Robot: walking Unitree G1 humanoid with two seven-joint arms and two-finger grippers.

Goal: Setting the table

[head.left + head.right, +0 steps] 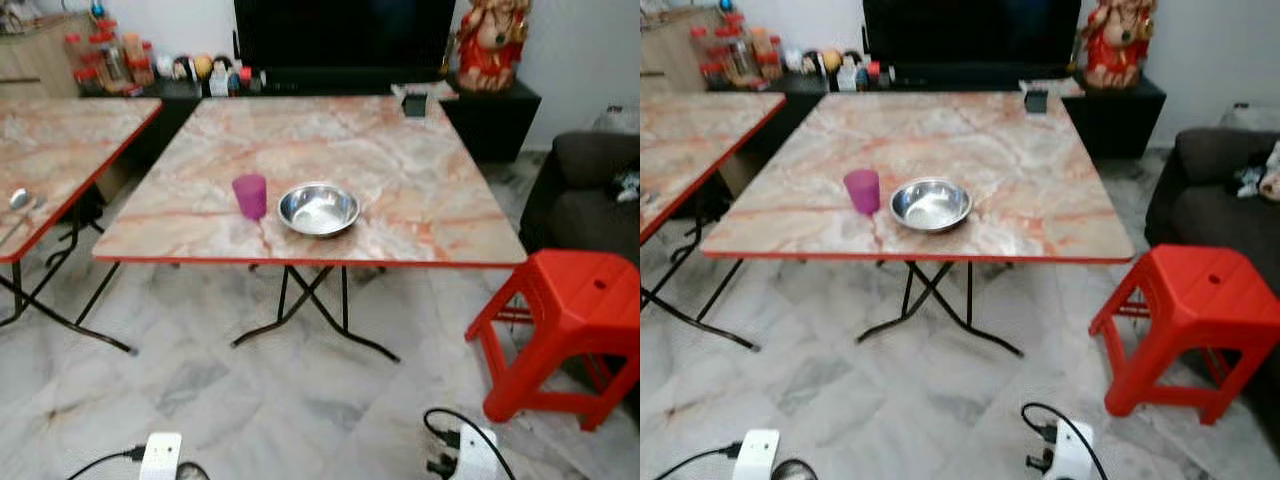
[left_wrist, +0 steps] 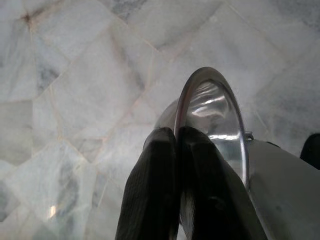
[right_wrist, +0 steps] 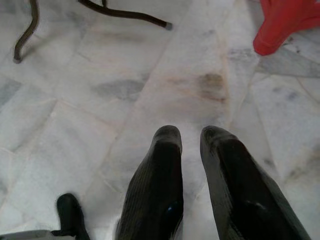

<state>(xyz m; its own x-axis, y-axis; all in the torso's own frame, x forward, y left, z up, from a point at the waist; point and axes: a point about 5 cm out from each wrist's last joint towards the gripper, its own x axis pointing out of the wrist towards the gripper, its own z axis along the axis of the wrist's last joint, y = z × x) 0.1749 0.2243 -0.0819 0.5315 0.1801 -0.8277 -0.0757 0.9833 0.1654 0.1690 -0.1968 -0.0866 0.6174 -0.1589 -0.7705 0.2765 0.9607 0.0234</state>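
1. Left gripper (image 2: 177,142) hangs low over the pale marble floor (image 2: 75,90), its two black fingers pressed together on the rim of a shiny steel bowl (image 2: 212,107), which stands on edge between and beyond them
2. Right gripper (image 3: 190,137) also hangs above the floor, fingers slightly parted with nothing between them; a red stool leg and the black table feet show beyond it
3. On the table (image 1: 400,190) ahead, a steel bowl (image 1: 318,209) sits near the front edge, about midway along it, and a pink cup (image 1: 250,195) stands upright just beside the bowl on its left, close but not touching
4. That table has a marbled pinkish top with a red rim and black crossed folding legs; a small dark object (image 1: 414,104), too small to identify, rests near its far right corner
5. A second table (image 1: 60,150) of the same pattern stands to the left, with a small silvery item near its front edge, too blurred to name
6. A red plastic stool (image 1: 570,320) stands off the front right corner of the main table, with a dark sofa (image 1: 585,190) behind it
7. Along the far wall runs a low black cabinet carrying a large dark screen (image 1: 345,35), a red and gold statue (image 1: 492,40) and a row of jars and bottles (image 1: 110,60)
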